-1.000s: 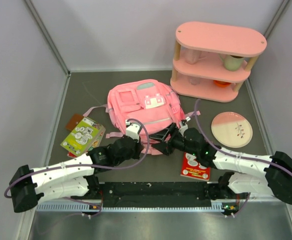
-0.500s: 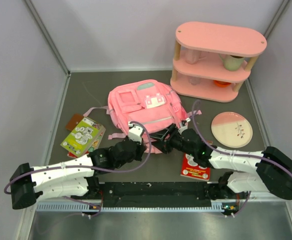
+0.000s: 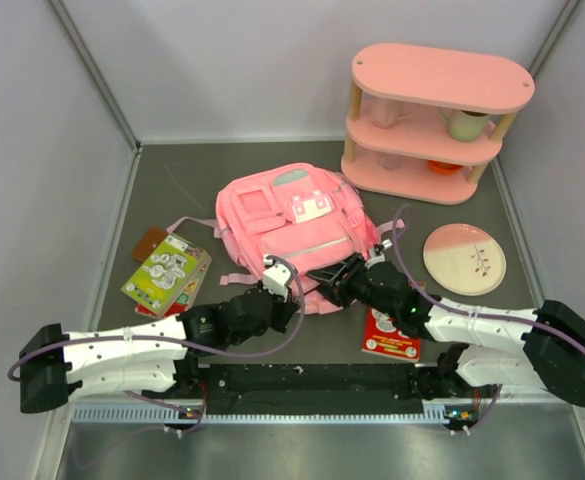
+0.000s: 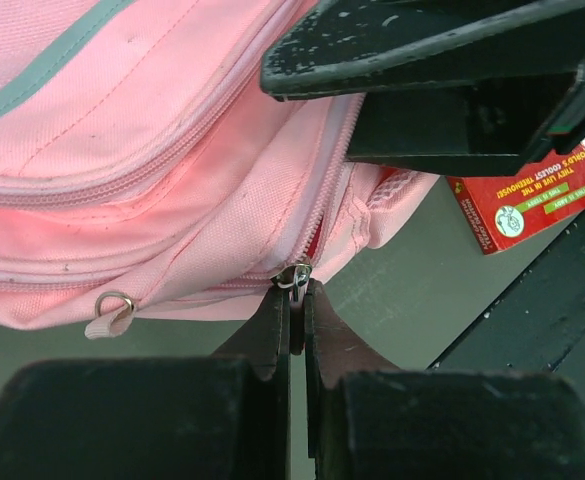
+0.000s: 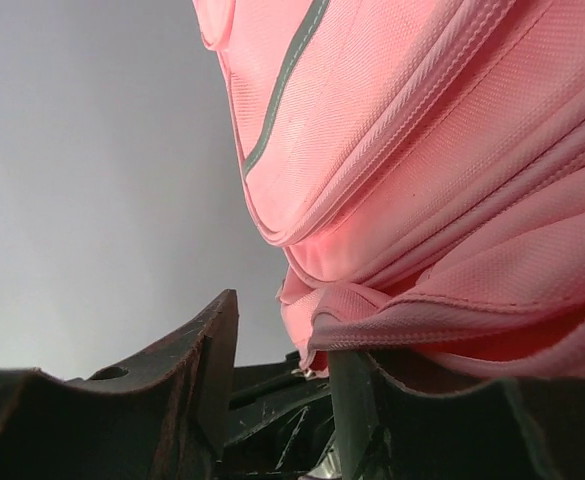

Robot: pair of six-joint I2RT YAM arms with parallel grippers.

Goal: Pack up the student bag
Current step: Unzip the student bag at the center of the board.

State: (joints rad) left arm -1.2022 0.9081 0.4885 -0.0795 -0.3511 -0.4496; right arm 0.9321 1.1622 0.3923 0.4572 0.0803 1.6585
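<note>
The student bag (image 3: 287, 215) is a pink backpack lying flat mid-table, front pockets up. My left gripper (image 3: 290, 292) is at its near edge, shut on the metal zipper pull (image 4: 294, 277) of the main zip; red lining shows at the slider. The bag's pink fabric (image 4: 152, 120) fills the left wrist view above my left gripper (image 4: 294, 300). My right gripper (image 3: 330, 278) is open at the bag's near right corner. In the right wrist view (image 5: 284, 345) its right finger lies under a lifted fabric lip of the bag (image 5: 422, 150); its left finger is free.
A red booklet (image 3: 392, 335) lies under the right arm. A green booklet (image 3: 167, 270) and a brown wallet (image 3: 150, 243) lie left of the bag. A pink-and-white plate (image 3: 464, 258) sits at the right, with the pink oval shelf unit (image 3: 437, 120) behind.
My left gripper has moved right along the bag's near edge with the zipper pull. The right gripper has shifted slightly right and lower against the bag's corner.
</note>
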